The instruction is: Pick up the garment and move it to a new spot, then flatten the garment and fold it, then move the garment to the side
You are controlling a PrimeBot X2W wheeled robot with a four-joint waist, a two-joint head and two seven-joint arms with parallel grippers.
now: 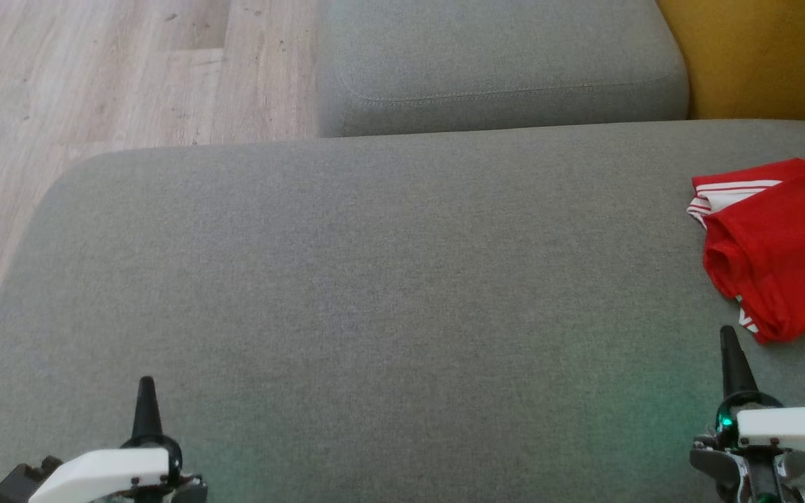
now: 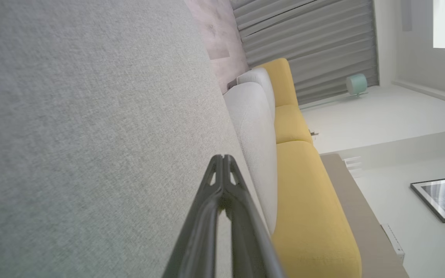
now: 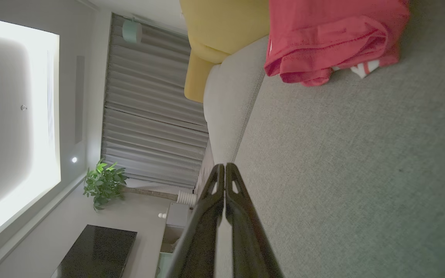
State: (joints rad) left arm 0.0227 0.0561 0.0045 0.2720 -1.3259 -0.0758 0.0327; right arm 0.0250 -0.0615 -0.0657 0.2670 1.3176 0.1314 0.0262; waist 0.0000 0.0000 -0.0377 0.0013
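Note:
The garment (image 1: 783,244) is red with white stripes and lies folded in a bundle at the right edge of the grey seat cushion (image 1: 374,279), partly cut off by the head view's border. In the right wrist view the garment (image 3: 330,38) sits at the top, well ahead of the fingertips. My right gripper (image 1: 727,335) is shut and empty, just in front of the garment's near corner without touching it; its tips (image 3: 225,166) meet. Over the cushion's lower left, my left gripper (image 1: 145,384) is shut and empty, tips (image 2: 222,157) together.
A second grey cushion (image 1: 500,63) lies behind the seat. A yellow cushion (image 1: 766,56) stands at the back right. Wooden floor (image 1: 95,91) runs along the left. The wrist views show curtains (image 3: 153,116), a plant (image 3: 102,183) and a dark TV screen.

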